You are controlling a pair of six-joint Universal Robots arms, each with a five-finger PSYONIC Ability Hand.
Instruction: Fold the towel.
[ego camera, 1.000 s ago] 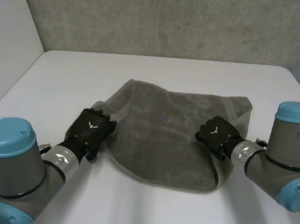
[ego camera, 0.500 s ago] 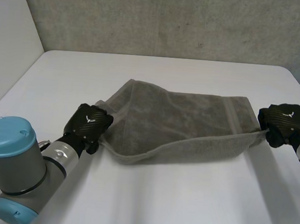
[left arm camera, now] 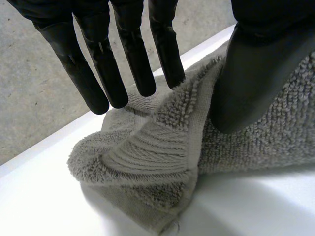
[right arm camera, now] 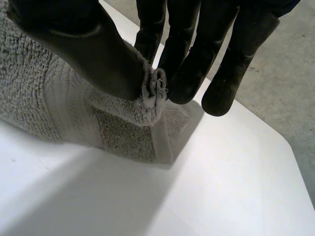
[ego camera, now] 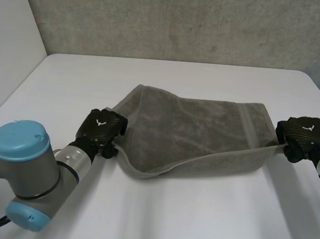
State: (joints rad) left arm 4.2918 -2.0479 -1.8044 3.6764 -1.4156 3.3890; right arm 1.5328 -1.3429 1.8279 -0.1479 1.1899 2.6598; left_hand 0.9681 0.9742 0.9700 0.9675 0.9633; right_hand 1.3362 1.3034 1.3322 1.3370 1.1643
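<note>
A grey terry towel [ego camera: 197,133] lies on the white table [ego camera: 157,224], its front edge lifted and stretched between my two hands. My left hand [ego camera: 101,127] is at the towel's near left corner. In the left wrist view the towel's hem [left arm camera: 147,157] stands up between the straight fingers [left arm camera: 98,73] and the thumb, which presses on the pile. My right hand [ego camera: 305,136] holds the near right corner off the table. There the thumb [right arm camera: 88,44] and fingertips pinch the tip of the towel [right arm camera: 49,98].
A concrete wall [ego camera: 184,22] stands behind the table's far edge. A pale wall [ego camera: 11,41] closes the left side. The table's right corner [ego camera: 312,81] is close to my right hand. My left arm [ego camera: 28,170] lies along the near left.
My right hand has carried its corner from over the towel's right part out to the right, stretching the front edge. My left hand's fingers have closed in on the left corner and shifted slightly right.
</note>
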